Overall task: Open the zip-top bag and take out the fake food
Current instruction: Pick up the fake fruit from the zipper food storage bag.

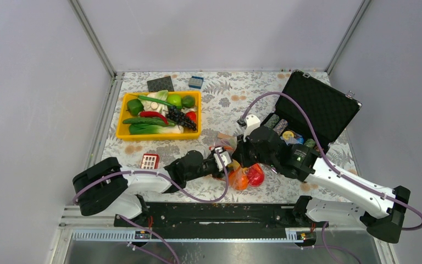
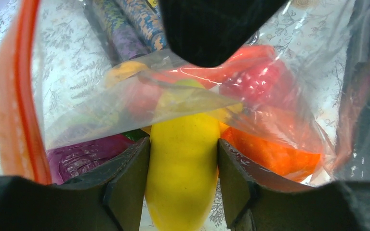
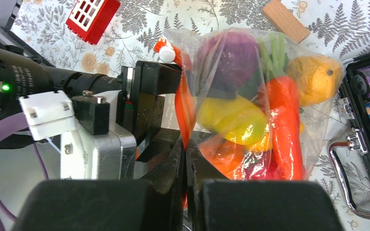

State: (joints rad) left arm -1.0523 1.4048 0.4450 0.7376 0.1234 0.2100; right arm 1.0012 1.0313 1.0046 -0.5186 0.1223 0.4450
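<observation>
The zip-top bag (image 1: pixel 232 144) lies open between my two arms at the table's near middle, with fake food inside. My left gripper (image 2: pixel 183 161) reaches into its mouth, both pads pressed against the yellow mango. Around the mango lie a purple onion (image 2: pixel 84 156), an orange pumpkin (image 2: pixel 274 151) and a red apple (image 2: pixel 255 79). My right gripper (image 3: pixel 185 156) is shut on the bag's red-orange zip strip (image 3: pixel 185 113), holding that edge up. Through the plastic show a carrot (image 3: pixel 284 130) and a yellow-orange round fruit (image 3: pixel 313 79).
A yellow tray (image 1: pixel 122 118) of green and red vegetables stands at the back left. An open black hard case (image 1: pixel 318 107) with poker chip rolls sits right of the bag. A red block (image 1: pixel 150 161) lies near the left arm, a wooden block (image 3: pixel 286 21) beyond the bag.
</observation>
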